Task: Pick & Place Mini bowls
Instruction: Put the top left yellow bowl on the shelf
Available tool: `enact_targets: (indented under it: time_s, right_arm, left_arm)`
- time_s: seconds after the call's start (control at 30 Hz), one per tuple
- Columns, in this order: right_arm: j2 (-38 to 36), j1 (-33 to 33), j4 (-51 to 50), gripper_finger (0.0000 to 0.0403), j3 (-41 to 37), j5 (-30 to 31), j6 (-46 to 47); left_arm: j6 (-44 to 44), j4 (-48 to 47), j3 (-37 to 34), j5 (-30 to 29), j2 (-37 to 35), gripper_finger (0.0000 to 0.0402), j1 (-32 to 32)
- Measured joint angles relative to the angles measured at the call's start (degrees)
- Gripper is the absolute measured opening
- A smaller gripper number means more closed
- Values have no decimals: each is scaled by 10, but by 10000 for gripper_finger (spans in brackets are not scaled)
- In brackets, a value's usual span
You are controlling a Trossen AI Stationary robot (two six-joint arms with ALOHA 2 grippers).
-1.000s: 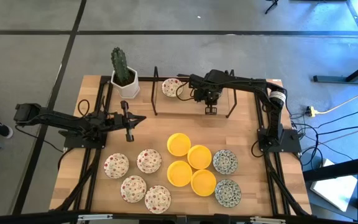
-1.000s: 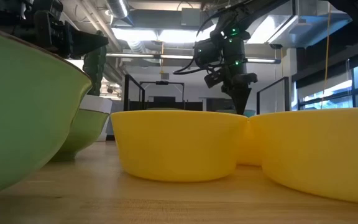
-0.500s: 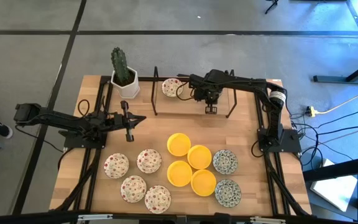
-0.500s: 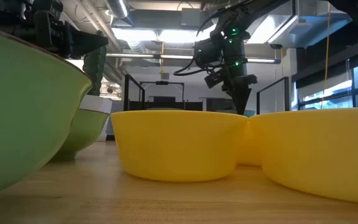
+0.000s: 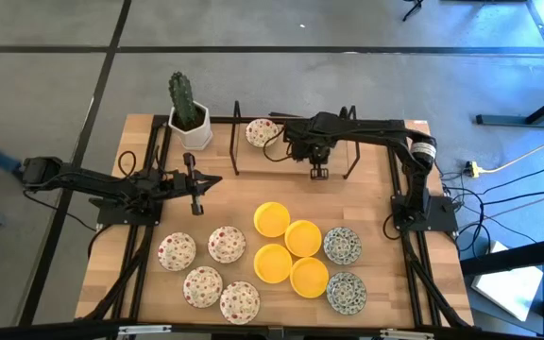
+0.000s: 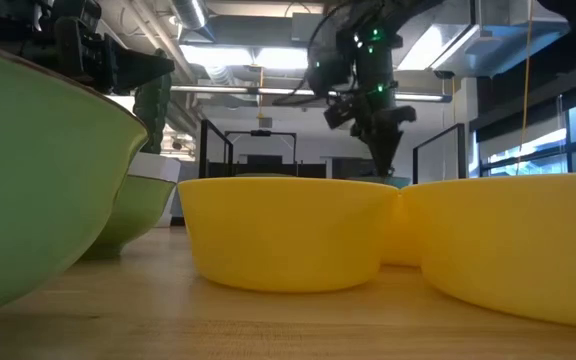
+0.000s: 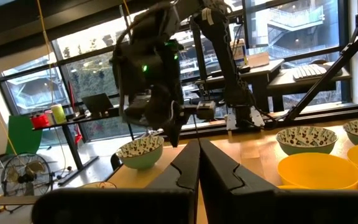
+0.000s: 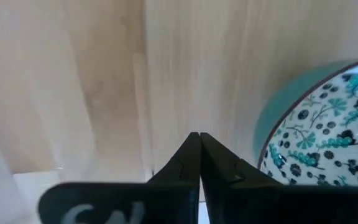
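Several mini bowls stand on their bases on the table's near half: yellow ones (image 5: pixel 289 253), red-speckled ones (image 5: pixel 211 269) and two green-patterned ones (image 5: pixel 343 246). One more green-patterned bowl (image 5: pixel 261 132) (image 8: pixel 328 130) stands at the far side, inside a black wire frame. My right gripper (image 5: pixel 289 146) (image 8: pixel 199 140) is shut and points down at bare wood just beside that bowl, touching nothing. My left gripper (image 5: pixel 217 180) (image 7: pixel 199 146) is shut and hovers level over the table's left half, pointing right.
A white pot with a cactus (image 5: pixel 189 118) stands at the far left corner. The black wire frame (image 5: pixel 352 156) straddles the far middle around my right gripper. In the low view a green bowl (image 6: pixel 38 170) and yellow bowls (image 6: pixel 288 230) fill the foreground.
My right gripper has shifted slightly toward the table's near edge and risen a little, staying shut. The bowls have kept their places.
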Motion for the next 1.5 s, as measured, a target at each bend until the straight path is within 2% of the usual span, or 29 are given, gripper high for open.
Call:
enact_targets:
  time_s: [0.07,0.2,0.33,0.43,0.57,0.67,0.83,1.0,1.23,1.37,1.5]
  right_arm:
    - [-15,19,-3,5,6,-15,5]
    - [-55,69,-29,5,31,-91,17]
    - [-116,132,-30,5,47,-123,29]
    - [-188,179,-18,5,49,-154,30]
    - [-320,226,65,5,8,-188,64]
    - [-434,256,166,5,-62,-187,101]
    - [-613,275,314,5,-242,-181,155]
    - [-742,274,457,5,-424,-143,192]
    - [-809,275,644,5,-623,-146,174]
    - [-812,275,703,5,-682,-146,172]
    - [-812,275,701,5,-710,-148,173]
  left_arm:
    - [-2,0,0,0,0,2,0]
    - [-4,0,0,0,0,6,0]
    - [-5,0,0,-7,0,7,0]
    - [-5,0,0,-9,0,5,0]
    - [-5,-2,0,-9,0,2,0]
    - [-5,-6,0,-9,0,4,0]
    - [-2,-2,0,-10,0,8,0]
    - [34,23,0,-33,0,4,0]
    - [34,146,0,-50,0,4,19]
    - [5,113,0,-45,2,3,21]
    - [-3,88,0,-48,10,3,21]
